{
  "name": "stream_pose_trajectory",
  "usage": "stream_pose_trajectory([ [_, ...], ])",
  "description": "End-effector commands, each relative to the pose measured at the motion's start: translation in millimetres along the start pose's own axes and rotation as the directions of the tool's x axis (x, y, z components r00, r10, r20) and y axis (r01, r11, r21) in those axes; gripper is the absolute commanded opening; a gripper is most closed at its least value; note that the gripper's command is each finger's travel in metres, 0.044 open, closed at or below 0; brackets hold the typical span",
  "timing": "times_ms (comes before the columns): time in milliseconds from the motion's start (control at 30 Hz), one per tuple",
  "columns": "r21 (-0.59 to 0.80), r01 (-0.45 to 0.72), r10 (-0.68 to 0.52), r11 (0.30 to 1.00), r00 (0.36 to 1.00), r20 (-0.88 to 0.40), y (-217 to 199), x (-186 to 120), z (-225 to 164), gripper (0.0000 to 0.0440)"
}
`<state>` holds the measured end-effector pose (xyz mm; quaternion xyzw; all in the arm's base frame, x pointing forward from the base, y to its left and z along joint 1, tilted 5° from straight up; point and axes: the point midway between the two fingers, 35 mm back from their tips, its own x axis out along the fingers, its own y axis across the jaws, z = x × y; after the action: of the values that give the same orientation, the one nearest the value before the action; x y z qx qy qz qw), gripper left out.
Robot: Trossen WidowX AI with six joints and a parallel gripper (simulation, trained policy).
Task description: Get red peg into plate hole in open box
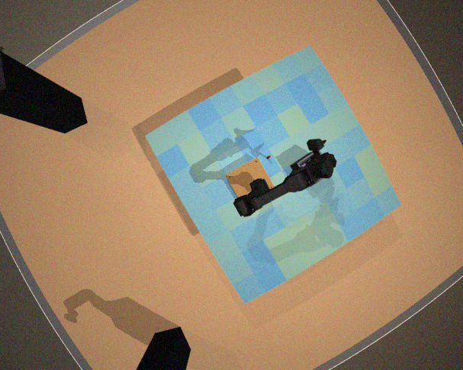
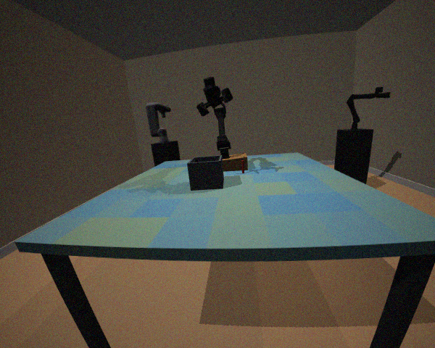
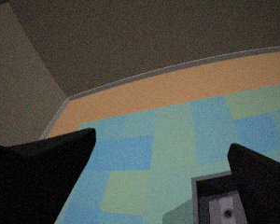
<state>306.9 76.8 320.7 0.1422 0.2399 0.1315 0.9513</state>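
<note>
We are at the approach step: gripper (image 1: 323, 153) (image 2: 214, 101) (image 3: 165, 144) empty, fingers apart. Next, we align it over the peg (image 1: 268, 156) (image 2: 243, 166), below it, and descend.

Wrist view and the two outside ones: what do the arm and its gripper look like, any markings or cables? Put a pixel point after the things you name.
The arm (image 1: 272, 196) (image 2: 221, 125) is matte black, with slim links and chunky, blocky joints. The gripper's fingers are black too, broad and tapering to blunt points. No markings or cables can be made out in this dim light.
</note>
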Motion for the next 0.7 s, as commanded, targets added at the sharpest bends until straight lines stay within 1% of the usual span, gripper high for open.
stream_pose_trajectory([
  [0, 0.080, 0.010, -0.005, 0.997, 0.998, -0.062, -3, 0, -17, 0.0440],
  [167, 0.206, 0.049, -0.013, 0.977, 0.984, -0.176, -7, 2, -47, 0.0440],
  [333, 0.319, 0.106, -0.009, 0.942, 0.957, -0.291, -7, 2, -77, 0.0440],
  [500, 0.410, 0.179, 0.004, 0.894, 0.913, -0.407, -2, -1, -108, 0.0440],
  [667, 0.481, 0.272, 0.018, 0.833, 0.856, -0.516, 4, -6, -138, 0.0440],
])
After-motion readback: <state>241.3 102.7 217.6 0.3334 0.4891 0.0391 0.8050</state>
